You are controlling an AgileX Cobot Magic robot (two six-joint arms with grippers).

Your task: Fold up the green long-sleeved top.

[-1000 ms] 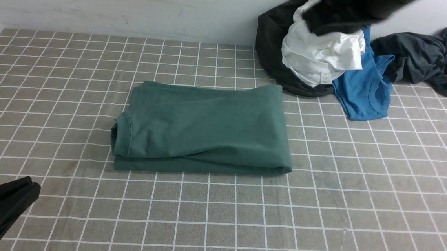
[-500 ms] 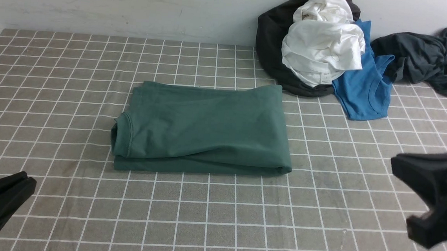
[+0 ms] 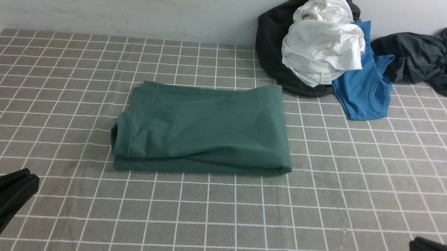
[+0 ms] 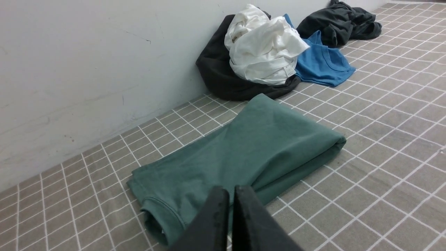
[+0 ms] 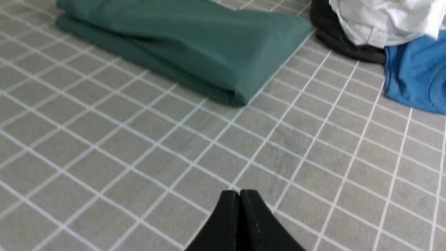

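The green long-sleeved top (image 3: 203,128) lies folded into a flat rectangle in the middle of the table, its collar at the left end. It also shows in the left wrist view (image 4: 244,153) and the right wrist view (image 5: 195,38). My left gripper (image 3: 27,176) is shut and empty at the front left, clear of the top; its tips show in the left wrist view (image 4: 230,190). My right gripper (image 3: 413,245) is shut and empty at the front right corner, far from the top; its tips show in the right wrist view (image 5: 239,192).
A pile at the back right against the wall holds a black garment (image 3: 270,46), a white garment (image 3: 323,49), a bright blue T-shirt (image 3: 363,92) and a dark grey garment (image 3: 429,57). The table carries a grey checked cloth (image 3: 360,190).
My right arm has swung from the clothes pile at the back right down to the front right corner. The left gripper and the green top have stayed in place.
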